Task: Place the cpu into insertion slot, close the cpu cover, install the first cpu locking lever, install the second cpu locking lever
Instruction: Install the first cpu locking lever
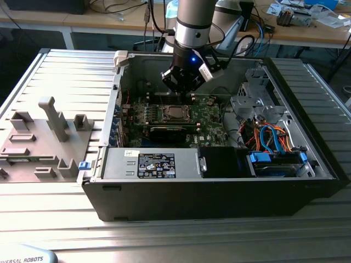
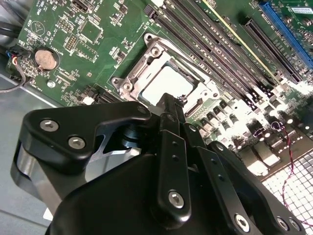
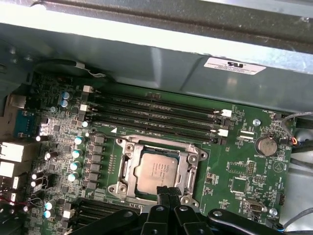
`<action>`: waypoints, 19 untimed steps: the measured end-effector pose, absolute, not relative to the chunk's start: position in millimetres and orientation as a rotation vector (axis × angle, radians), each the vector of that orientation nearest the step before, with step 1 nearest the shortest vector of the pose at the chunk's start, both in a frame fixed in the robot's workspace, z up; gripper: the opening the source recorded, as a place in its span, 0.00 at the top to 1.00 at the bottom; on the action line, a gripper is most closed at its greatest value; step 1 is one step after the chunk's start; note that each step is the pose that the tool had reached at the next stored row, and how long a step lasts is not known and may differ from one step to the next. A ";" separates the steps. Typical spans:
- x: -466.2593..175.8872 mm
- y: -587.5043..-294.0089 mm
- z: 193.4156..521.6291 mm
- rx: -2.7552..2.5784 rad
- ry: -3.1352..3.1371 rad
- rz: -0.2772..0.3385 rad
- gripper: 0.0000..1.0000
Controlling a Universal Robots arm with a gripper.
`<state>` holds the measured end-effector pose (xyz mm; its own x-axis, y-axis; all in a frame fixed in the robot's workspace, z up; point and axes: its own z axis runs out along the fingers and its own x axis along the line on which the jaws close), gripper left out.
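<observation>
One gripper [image 3: 167, 193] — upright above cpu [image 3: 155, 171].

1. An open black computer case [image 1: 219, 192] lies on a ribbed metal table [image 1: 71, 76];
2. A grey plastic holder [image 1: 38, 142] sits beside the case;
3. Blue and orange wires [image 1: 271, 137] curl inside it;
4. A round silver battery [image 2: 44, 58] sits on the green board [image 3: 244, 166].

Silver-grey arm [image 1: 193, 22], blue light, black screw-studded end effector [image 1: 186, 87].
</observation>
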<state>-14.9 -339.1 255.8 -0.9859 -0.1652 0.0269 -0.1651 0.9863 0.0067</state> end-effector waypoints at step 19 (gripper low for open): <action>-21.3 -339.0 255.6 0.258 -3.103 -0.005 0.89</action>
